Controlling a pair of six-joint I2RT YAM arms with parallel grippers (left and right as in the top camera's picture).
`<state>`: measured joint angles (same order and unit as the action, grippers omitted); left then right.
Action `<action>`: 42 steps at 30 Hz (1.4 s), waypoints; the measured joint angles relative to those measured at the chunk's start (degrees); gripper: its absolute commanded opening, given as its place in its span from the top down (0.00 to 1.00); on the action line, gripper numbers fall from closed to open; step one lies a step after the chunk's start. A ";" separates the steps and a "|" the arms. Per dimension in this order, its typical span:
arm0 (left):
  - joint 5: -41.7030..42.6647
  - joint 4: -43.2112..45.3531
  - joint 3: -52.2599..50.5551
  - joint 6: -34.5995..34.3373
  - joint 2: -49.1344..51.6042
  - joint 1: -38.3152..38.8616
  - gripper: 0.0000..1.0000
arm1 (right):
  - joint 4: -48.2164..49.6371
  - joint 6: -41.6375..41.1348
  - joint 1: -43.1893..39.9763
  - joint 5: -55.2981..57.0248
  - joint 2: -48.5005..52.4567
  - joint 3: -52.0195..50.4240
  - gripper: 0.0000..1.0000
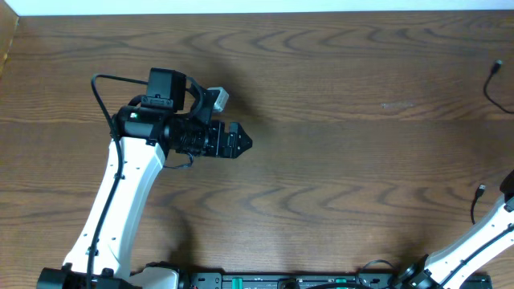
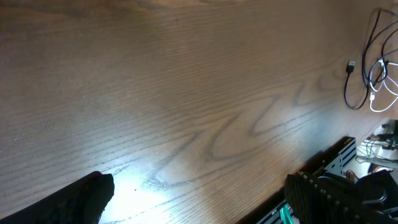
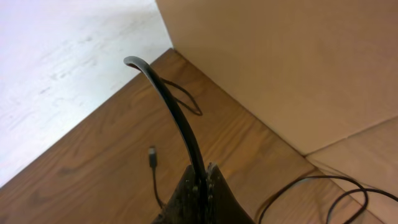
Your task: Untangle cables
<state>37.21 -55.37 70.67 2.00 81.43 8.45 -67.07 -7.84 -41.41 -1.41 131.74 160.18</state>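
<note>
The right gripper (image 3: 204, 177) was clamped on one black cord (image 3: 176, 112) at the counter's (image 1: 321, 201) right edge, among the cables (image 2: 380, 78); the left gripper (image 1: 243, 143) hung open, well apart. Pulling single-handed could tighten the tangle.

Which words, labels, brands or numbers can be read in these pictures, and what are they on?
No text can be read in any view.
Black rail at the near edge: small green and pale marks, too small to read.
Camera block on the left arm: no legible marking.
Cables, wooden table, cardboard wall: no print visible.
</note>
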 measured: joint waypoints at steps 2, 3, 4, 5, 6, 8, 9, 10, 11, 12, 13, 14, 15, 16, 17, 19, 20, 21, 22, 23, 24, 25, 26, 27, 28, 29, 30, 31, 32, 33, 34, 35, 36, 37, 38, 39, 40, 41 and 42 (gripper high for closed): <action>0.00 0.17 0.00 0.48 0.00 0.44 0.06 | 0.04 -1.22 0.00 2.27 -0.07 -1.07 0.99; 0.00 0.17 0.00 1.05 0.00 0.70 0.06 | -0.28 -2.73 -0.02 4.76 -0.07 -2.36 0.99; 0.00 0.20 0.00 1.11 0.00 0.76 0.06 | -0.31 -3.41 -0.13 5.95 -0.07 -3.26 0.99; 0.00 0.28 0.00 1.25 0.00 0.79 0.06 | -0.31 -4.28 -0.28 7.45 -0.31 -4.46 0.99; 0.00 0.33 0.00 1.27 0.00 0.85 0.06 | -0.22 -4.81 -0.50 8.33 -0.35 -5.29 0.99; 0.00 0.37 0.00 1.29 0.00 0.85 0.06 | 0.61 -5.84 -1.53 10.49 -0.39 -8.02 0.99; 0.00 0.42 0.00 1.29 0.00 0.85 0.06 | 1.05 -6.23 -2.23 11.21 -0.39 -9.53 0.99; 0.00 0.42 0.00 1.29 0.00 0.85 0.06 | 1.33 -6.47 -2.78 11.65 -0.39 -10.51 0.99; 0.00 0.42 0.00 1.29 0.00 0.85 0.06 | 1.62 -6.80 -3.41 12.11 -0.39 -11.52 0.99; 0.00 0.42 0.00 1.29 0.00 0.85 0.06 | 1.97 -6.99 -4.11 12.57 -0.39 -12.52 0.99; 0.00 0.46 0.00 1.29 0.00 0.85 0.07 | 2.25 -7.13 -4.76 12.83 -0.39 -13.27 0.99; 0.02 0.48 0.00 1.29 0.00 0.85 0.06 | 2.62 -7.28 -5.40 12.81 -0.39 -14.08 0.99; 0.02 0.52 0.00 1.31 0.00 0.85 0.06 | 2.80 -7.37 -6.10 12.76 -0.39 -14.71 0.99; 0.02 0.50 0.00 1.31 0.00 0.85 0.06 | 3.02 -7.50 -6.62 12.79 -0.39 -15.17 0.99; 0.02 0.55 0.00 1.31 0.00 0.85 0.06 | 3.32 -7.67 -7.23 12.79 -0.39 -15.56 0.99; 0.02 0.55 0.00 1.31 0.00 0.85 0.06 | 3.72 -7.69 -7.80 12.79 -0.39 -16.00 0.99; 0.04 0.55 0.00 1.31 0.00 0.85 0.06 | 3.91 -7.69 -7.87 12.79 -0.39 -16.13 0.92; 0.04 0.55 0.00 1.31 0.00 0.85 0.06 | 4.00 -7.69 -7.85 12.76 -0.39 -16.28 0.55; 0.13 0.57 0.00 1.31 0.00 0.85 0.06 | 4.28 -7.74 -7.69 12.74 -0.39 -16.55 0.13; 0.20 0.52 0.00 1.31 0.00 0.85 0.06 | 4.48 -8.04 -7.48 12.68 -0.39 -16.76 0.01; 0.22 0.55 0.00 1.31 0.00 0.85 0.06 | 4.57 -8.09 -7.30 12.70 -0.39 -17.00 0.01; 0.22 0.55 0.00 1.31 0.00 0.85 0.06 | 4.55 -8.09 -7.06 12.66 -0.39 -17.16 0.01; 0.22 0.55 0.00 1.31 0.00 0.96 0.06 | 4.55 -8.09 -6.80 12.63 -0.39 -17.25 0.01; 0.22 0.55 0.00 1.31 0.00 1.01 0.06 | 4.50 -8.09 -6.49 12.63 -0.39 -17.33 0.01; 0.24 0.55 0.00 1.31 0.00 1.14 0.06 | 4.39 -8.09 -6.16 12.61 -0.39 -17.38 0.01; 0.24 0.55 0.00 1.31 0.00 1.33 0.06 | 4.22 -8.09 -5.88 12.61 -0.39 -17.38 0.01; 0.24 0.55 0.00 1.31 0.00 1.60 0.06 | 3.91 -8.09 -5.51 12.59 -0.39 -17.38 0.01; 0.24 0.55 0.00 1.31 0.00 1.90 0.06 | 3.63 -8.09 -5.20 12.55 -0.39 -17.38 0.01; 0.26 0.55 0.00 1.31 0.00 2.23 0.06 | 3.28 -8.09 -4.90 12.57 -0.39 -17.40 0.01; 0.26 0.55 0.00 1.31 0.00 2.56 0.06 | 2.91 -8.09 -4.57 12.57 -0.39 -17.40 0.01; 0.28 0.55 0.00 1.31 0.00 2.91 0.06 | 2.29 -8.09 -4.28 12.57 -0.39 -17.40 0.01; 0.33 0.55 0.00 1.31 0.00 3.10 0.06 | 1.77 -8.09 -3.96 12.55 -0.39 -17.40 0.01; 0.37 0.59 0.00 1.33 0.00 3.50 0.06 | 0.92 -8.09 -3.61 12.24 -0.39 -17.40 0.01; 0.37 0.59 0.00 1.33 0.00 3.58 0.06 | 0.70 -8.09 -3.43 12.13 -0.39 -17.42 0.01; 0.37 0.79 0.00 1.49 0.00 3.72 0.06 | -0.04 -8.35 -3.02 11.82 -0.39 -17.42 0.01; 0.37 1.11 0.00 1.70 0.00 3.78 0.06 | -0.74 -8.55 -2.73 11.47 -0.39 -17.42 0.01; 0.37 1.53 0.00 1.84 0.00 3.78 0.06 | -1.16 -8.74 -2.38 11.23 -0.39 -17.42 0.01; 0.37 2.05 0.00 1.92 0.00 3.78 0.06 | -1.73 -9.01 -1.95 10.99 -0.39 -17.42 0.01; 0.37 2.47 0.00 2.14 0.00 3.78 0.07 | -2.36 -9.18 -1.46 10.91 -0.46 -17.42 0.01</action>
<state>37.58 -52.90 70.67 4.14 81.43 12.23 -69.43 -17.02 -42.87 9.50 131.28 142.76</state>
